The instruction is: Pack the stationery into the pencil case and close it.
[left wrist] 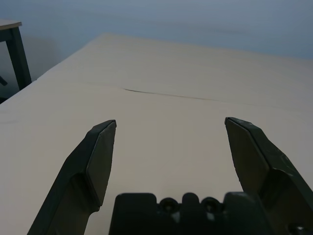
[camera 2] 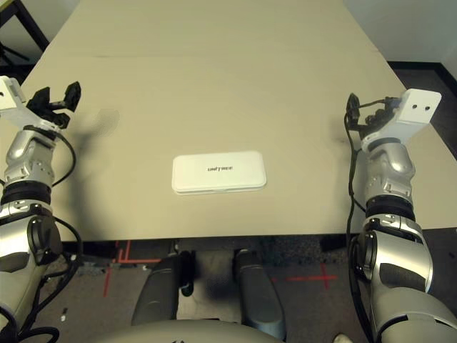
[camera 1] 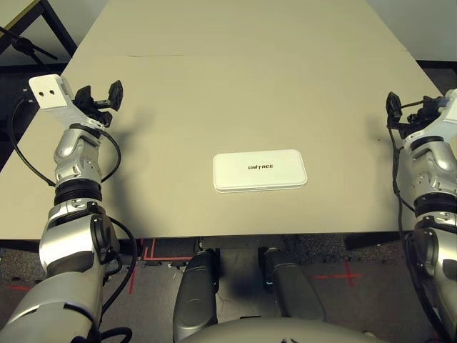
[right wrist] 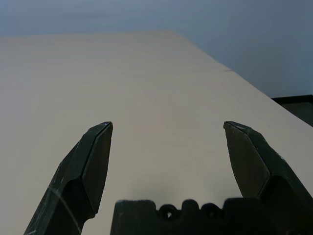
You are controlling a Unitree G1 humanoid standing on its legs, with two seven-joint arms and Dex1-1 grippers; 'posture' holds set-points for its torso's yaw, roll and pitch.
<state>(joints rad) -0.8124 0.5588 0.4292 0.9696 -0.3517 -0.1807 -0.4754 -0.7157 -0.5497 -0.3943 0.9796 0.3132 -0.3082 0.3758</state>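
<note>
The white pencil case [camera 1: 260, 171] lies flat near the table's front edge, its lid down, with dark lettering on top. No stationery shows on the table. My left gripper [camera 1: 101, 95] hovers over the table's left side, well away from the case, open with nothing between its fingers [left wrist: 100, 156]. Over the right edge of the table my right gripper [camera 2: 355, 108] is raised, also open and empty, its fingers [right wrist: 95, 161] spread above bare tabletop.
The beige table [camera 1: 235, 86] stretches far back, with a thin dark seam [camera 1: 153, 56] across it. A dark metal frame [camera 1: 50, 25] stands off the left rear corner. Red tape marks [camera 1: 146, 251] show on the floor below the front edge.
</note>
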